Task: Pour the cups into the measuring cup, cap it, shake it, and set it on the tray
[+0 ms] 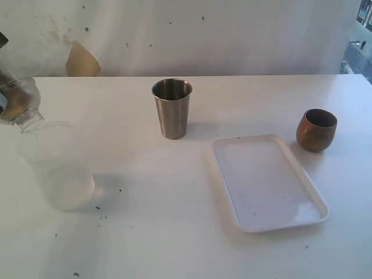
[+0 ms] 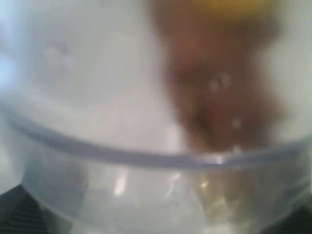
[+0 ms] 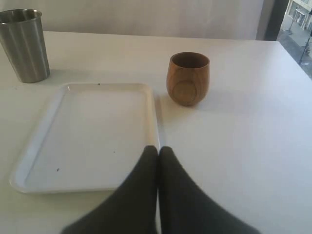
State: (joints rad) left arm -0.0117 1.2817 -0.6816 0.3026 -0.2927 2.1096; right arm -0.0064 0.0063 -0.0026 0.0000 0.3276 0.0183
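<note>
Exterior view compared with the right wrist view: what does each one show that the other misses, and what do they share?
Only the exterior view shows the clear measuring cup standing at the table's left side, and the dome cap up in the air beside its rim. Only the right wrist view shows the right gripper, its dark fingers pressed shut by the rim of the white tray. Both show the steel tumbler, the wooden cup and the tray.
</note>
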